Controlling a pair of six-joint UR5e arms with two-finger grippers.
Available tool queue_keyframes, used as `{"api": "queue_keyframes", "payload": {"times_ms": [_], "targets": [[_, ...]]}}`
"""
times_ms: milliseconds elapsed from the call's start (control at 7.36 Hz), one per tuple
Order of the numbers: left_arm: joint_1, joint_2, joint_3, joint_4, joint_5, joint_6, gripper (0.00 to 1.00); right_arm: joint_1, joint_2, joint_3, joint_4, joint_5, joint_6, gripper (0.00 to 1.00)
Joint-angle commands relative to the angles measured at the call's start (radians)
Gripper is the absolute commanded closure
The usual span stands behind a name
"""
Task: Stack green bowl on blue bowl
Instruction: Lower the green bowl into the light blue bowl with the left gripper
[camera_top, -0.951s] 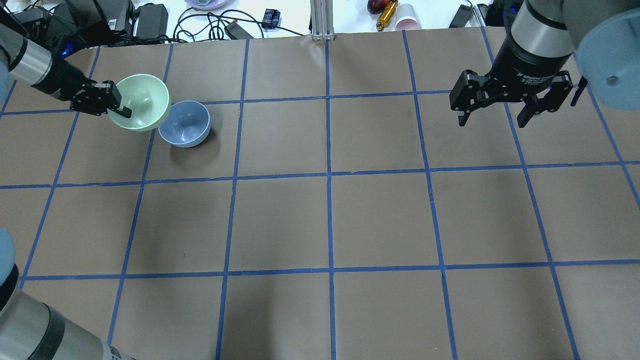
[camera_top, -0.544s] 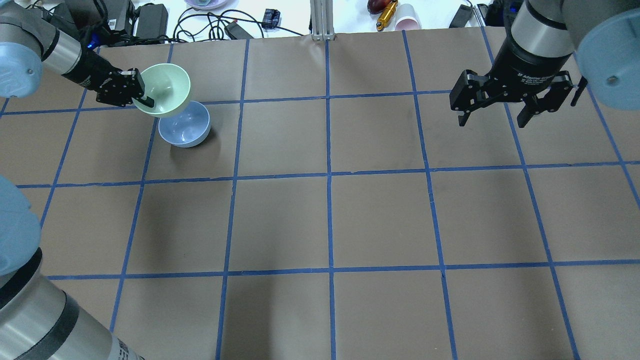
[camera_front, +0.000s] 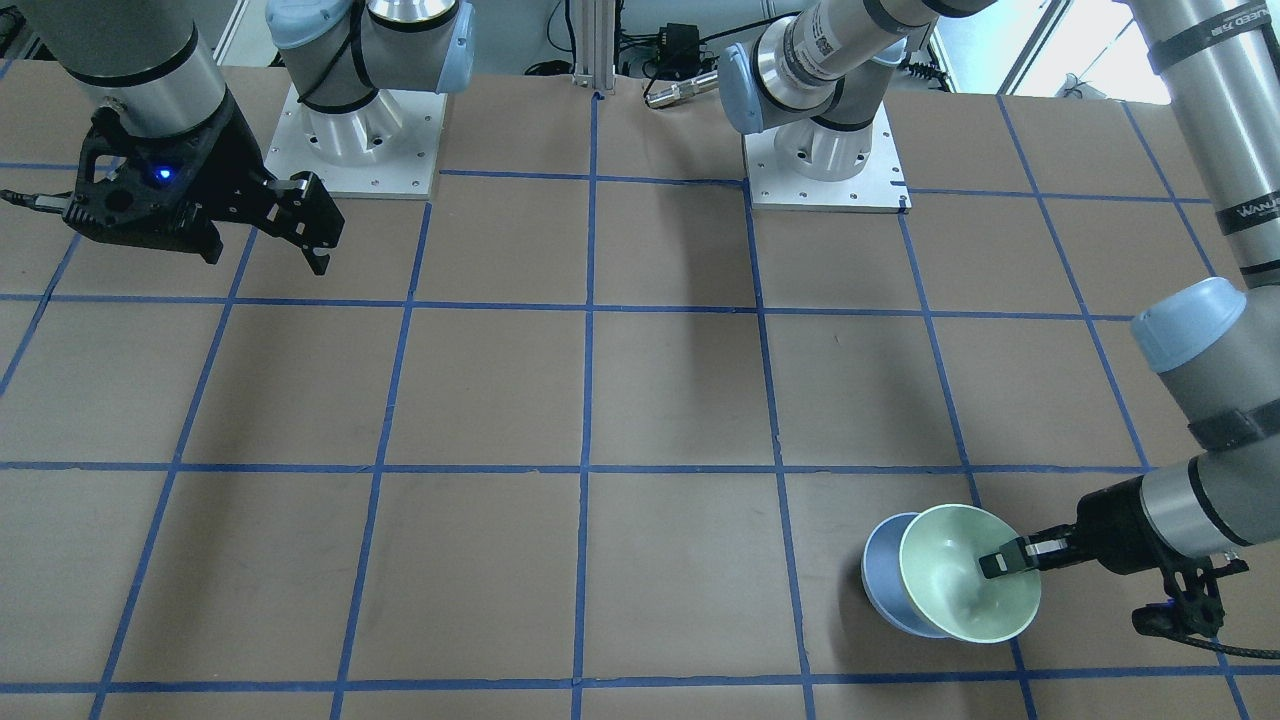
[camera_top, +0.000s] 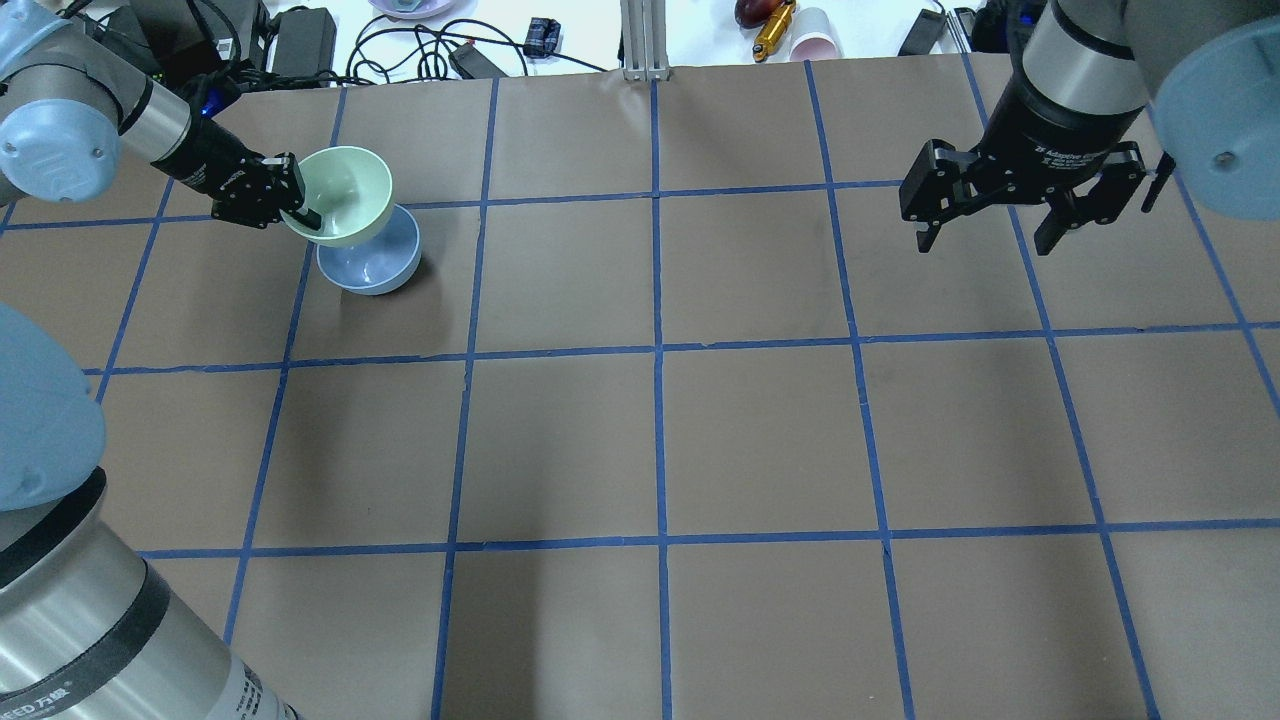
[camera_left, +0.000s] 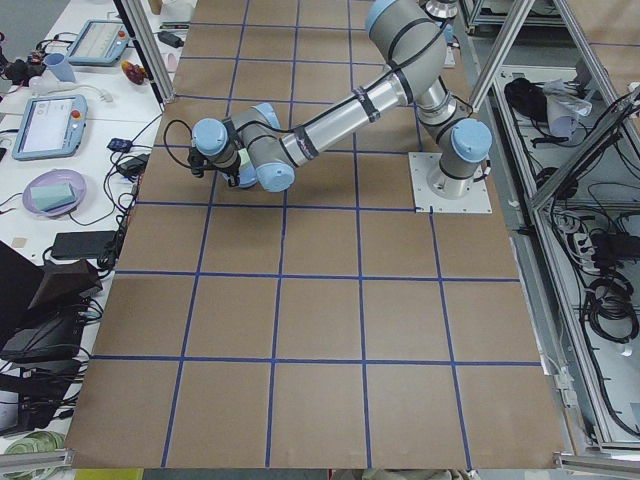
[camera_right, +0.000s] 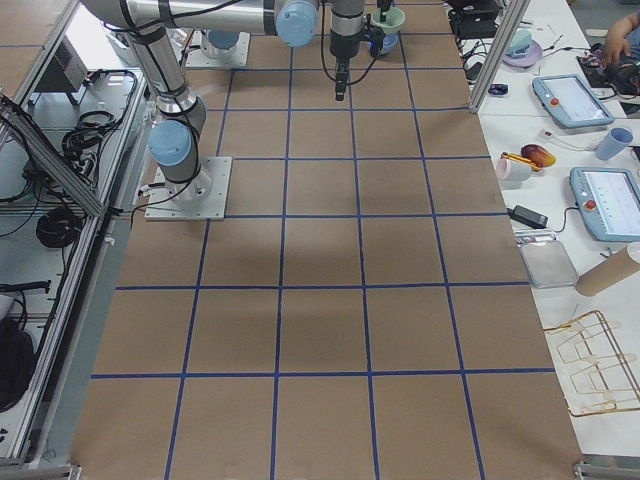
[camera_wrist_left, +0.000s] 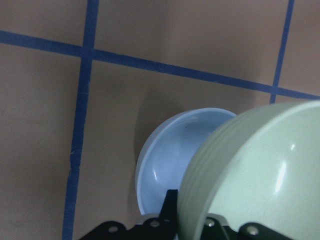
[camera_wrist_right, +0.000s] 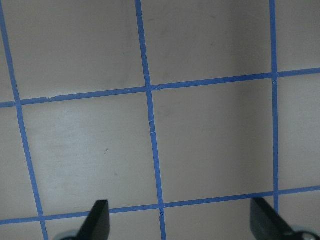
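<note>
The green bowl (camera_top: 345, 195) hangs tilted in my left gripper (camera_top: 300, 212), which is shut on its rim, one finger inside the bowl. It is partly over the blue bowl (camera_top: 375, 265), which stands on the table at the far left. I cannot tell whether the two bowls touch. In the front-facing view the green bowl (camera_front: 965, 590) covers most of the blue bowl (camera_front: 880, 580), with the left gripper (camera_front: 1005, 562) at its rim. The left wrist view shows the green bowl's inside (camera_wrist_left: 255, 170) above the blue bowl (camera_wrist_left: 170, 160). My right gripper (camera_top: 990, 225) is open and empty, far right.
Beyond the table's far edge lie cables and power bricks (camera_top: 300, 40), an aluminium post (camera_top: 645, 40) and a pink cup (camera_top: 815, 45). Blue tape lines grid the brown table (camera_top: 660, 440). The arm bases (camera_front: 355, 140) stand at the robot's side.
My left gripper has carried the green bowl to the right, from beside the blue bowl to partly over it. The right arm has not moved.
</note>
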Motion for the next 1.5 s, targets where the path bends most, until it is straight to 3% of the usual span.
{"api": "queue_keyframes", "payload": {"times_ms": [0, 1359], "targets": [[-0.001, -0.008, -0.002, 0.014, 0.026, -0.004, 0.96, 0.000, 0.000, 0.000, 0.000, 0.000, 0.000, 0.00], [-0.015, 0.007, -0.038, 0.021, 0.041, -0.010, 0.90, 0.000, 0.000, 0.000, 0.000, 0.000, 0.000, 0.00]]}}
